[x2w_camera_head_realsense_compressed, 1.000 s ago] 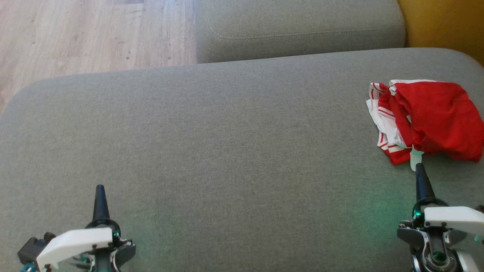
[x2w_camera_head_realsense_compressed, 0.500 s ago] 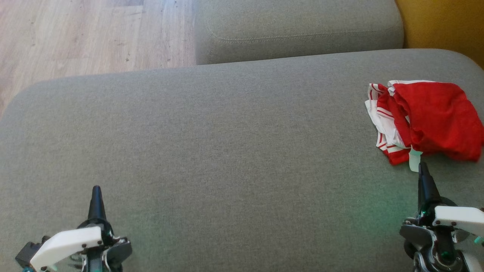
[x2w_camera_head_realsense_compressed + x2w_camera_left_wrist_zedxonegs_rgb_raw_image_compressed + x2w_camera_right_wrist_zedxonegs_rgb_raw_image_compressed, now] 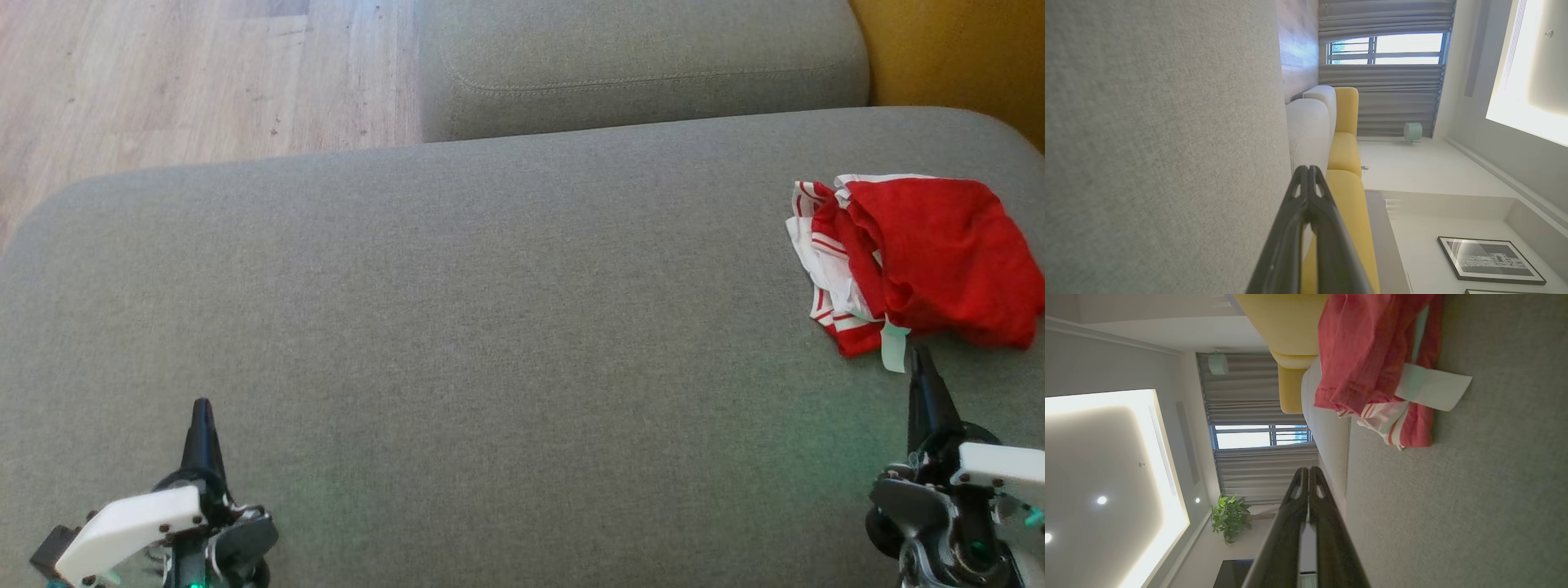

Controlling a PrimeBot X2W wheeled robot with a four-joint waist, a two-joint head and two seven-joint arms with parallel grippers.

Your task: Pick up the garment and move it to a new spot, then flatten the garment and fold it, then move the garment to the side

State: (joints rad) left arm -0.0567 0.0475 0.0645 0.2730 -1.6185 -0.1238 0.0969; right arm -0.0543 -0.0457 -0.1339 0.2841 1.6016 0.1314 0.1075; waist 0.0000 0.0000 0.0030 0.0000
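lying where, the garment [image 3: 922, 253]? asks one.

far right on the sofa [image 3: 490, 327], says the other. it's a crumpled red heap with white striped trim, and a pale tag [image 3: 894, 347] sticks out on its near side.

and the right gripper [image 3: 920, 358]?

just on the near side of the heap, fingers pressed together, grasping nothing. its tip points at the heap's near edge, just right of the tag. i cannot tell whether it touches the cloth.

the left gripper [image 3: 200, 406]?

well apart, near left over bare sofa. it's clenched too, and empty.

anything different from a second ago?

little. the right gripper has slid a bit to the right. its tip sat right under the tag then and is beside it now. the left one has drifted slightly left. the garment keeps its shape and its spot. the whole view dipped a touch, but that is the camera.
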